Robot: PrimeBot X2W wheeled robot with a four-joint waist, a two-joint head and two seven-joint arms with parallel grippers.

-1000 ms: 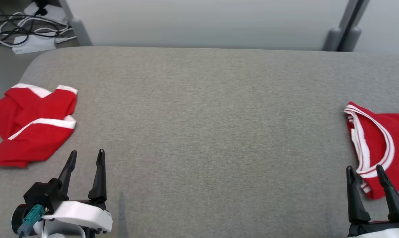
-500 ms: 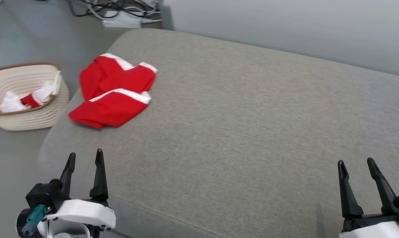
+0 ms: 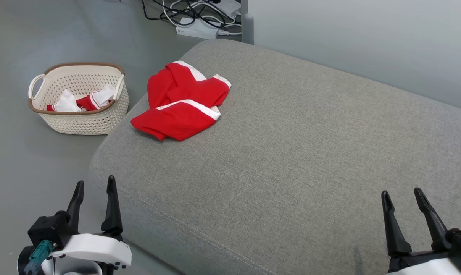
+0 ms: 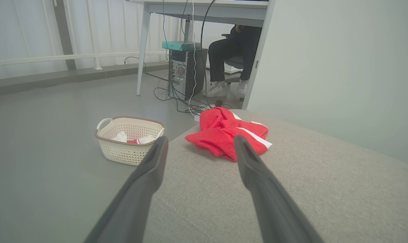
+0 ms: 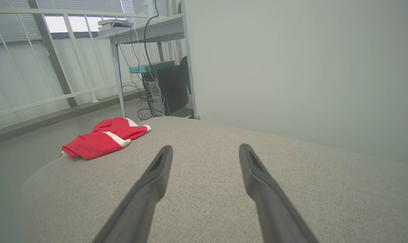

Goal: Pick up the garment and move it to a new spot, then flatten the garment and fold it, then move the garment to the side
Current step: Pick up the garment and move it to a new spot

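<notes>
A crumpled red garment [image 3: 182, 103] with white stripes lies near the far left corner of the grey padded table [image 3: 310, 152]; it also shows in the left wrist view [image 4: 229, 133] and the right wrist view [image 5: 104, 137]. My left gripper [image 3: 94, 185] hangs open at the lower left, beyond the table's near left corner and over the floor, well short of the garment. My right gripper [image 3: 402, 193] stands open at the lower right above the table, with nothing between its fingers.
A cream woven basket [image 3: 81, 118] holding red and white cloth stands on the floor left of the table. Cables and a power strip [image 3: 200, 28] lie on the floor behind. A seated person's legs [image 4: 231, 60] show under a desk beside a computer tower [image 4: 185, 77].
The head camera has swung left: the garment now sits further right in view, the basket has come fully into view, and the red garment seen at the right a second ago is gone from view. Both grippers stay open.
</notes>
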